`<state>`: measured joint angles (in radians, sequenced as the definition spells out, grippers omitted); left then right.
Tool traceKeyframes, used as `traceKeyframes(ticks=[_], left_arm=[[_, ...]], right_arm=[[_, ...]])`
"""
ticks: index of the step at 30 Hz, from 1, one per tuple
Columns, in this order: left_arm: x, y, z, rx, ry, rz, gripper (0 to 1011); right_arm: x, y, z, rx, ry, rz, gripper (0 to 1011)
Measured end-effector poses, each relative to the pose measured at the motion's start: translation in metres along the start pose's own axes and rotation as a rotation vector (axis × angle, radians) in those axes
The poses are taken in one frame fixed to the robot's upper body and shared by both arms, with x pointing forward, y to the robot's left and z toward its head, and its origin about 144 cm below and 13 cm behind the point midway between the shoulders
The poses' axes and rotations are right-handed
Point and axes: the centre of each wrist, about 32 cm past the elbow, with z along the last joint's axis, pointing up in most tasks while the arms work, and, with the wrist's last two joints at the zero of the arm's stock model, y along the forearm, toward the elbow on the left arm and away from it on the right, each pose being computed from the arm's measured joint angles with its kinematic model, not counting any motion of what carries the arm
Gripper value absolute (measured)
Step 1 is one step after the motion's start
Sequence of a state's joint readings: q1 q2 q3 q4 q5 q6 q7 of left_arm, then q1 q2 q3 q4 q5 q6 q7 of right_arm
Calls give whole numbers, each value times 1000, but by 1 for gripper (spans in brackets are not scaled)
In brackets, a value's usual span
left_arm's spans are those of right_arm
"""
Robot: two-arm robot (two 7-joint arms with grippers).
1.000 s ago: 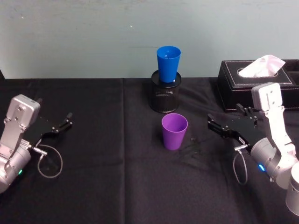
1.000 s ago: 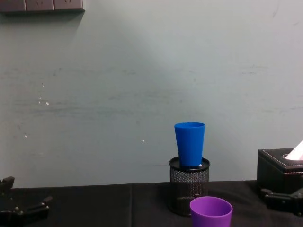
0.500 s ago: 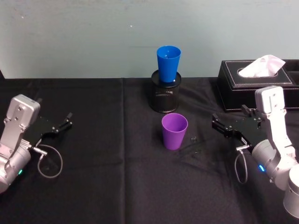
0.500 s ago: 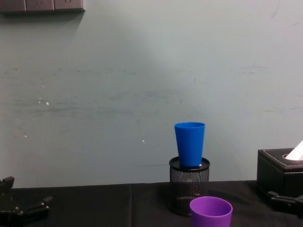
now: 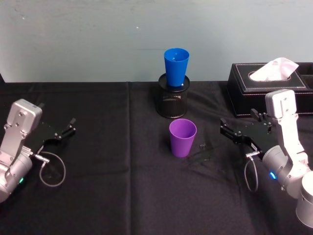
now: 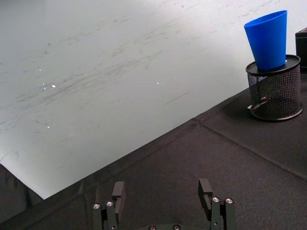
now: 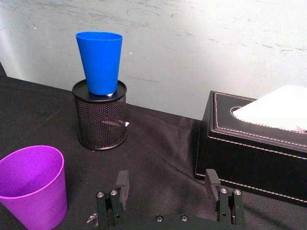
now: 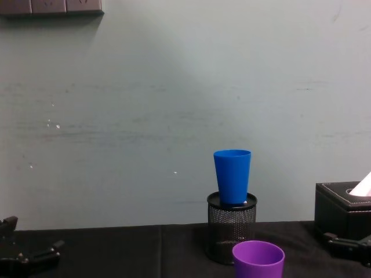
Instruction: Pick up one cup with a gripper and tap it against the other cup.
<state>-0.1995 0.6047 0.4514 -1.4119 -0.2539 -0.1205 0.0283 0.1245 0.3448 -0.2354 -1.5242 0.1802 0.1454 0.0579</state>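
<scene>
Standing upright on the black-clothed table (image 5: 122, 196), near its middle, the purple cup (image 5: 182, 137) is seen with its mouth up and nothing touching it. Behind it, toward the table's far edge, a black mesh holder (image 5: 172, 95) is placed, and the blue cup (image 5: 176, 66) is set upright in the holder's top, its narrow base down inside the rim. The two cups are apart, the purple one nearer the front.

The right gripper (image 5: 226, 130) is held low over the cloth toward the table's right edge, to the right of the purple cup and clear of it, pointing toward the table's middle. In the right wrist view its fingers (image 7: 122, 182) are spread with an empty gap between them, and the purple cup is seen off to one side ahead of them. A black tissue box (image 5: 266, 89) with a white tissue sticking out is placed at the far right corner, behind this gripper.

The left gripper (image 5: 70, 128) is parked low near the table's left edge, well apart from both cups. In the left wrist view its fingers (image 6: 118, 191) are likewise parted and empty, above bare cloth.
</scene>
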Motion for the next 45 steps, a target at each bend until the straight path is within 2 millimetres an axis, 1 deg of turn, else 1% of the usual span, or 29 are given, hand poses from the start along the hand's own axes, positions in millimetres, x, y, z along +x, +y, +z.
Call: traceKeyframes(ticks=[45], left_arm=[[0,0,0,0,0,0,1000]], right_arm=[[0,0,0,-1,1,0,1003]])
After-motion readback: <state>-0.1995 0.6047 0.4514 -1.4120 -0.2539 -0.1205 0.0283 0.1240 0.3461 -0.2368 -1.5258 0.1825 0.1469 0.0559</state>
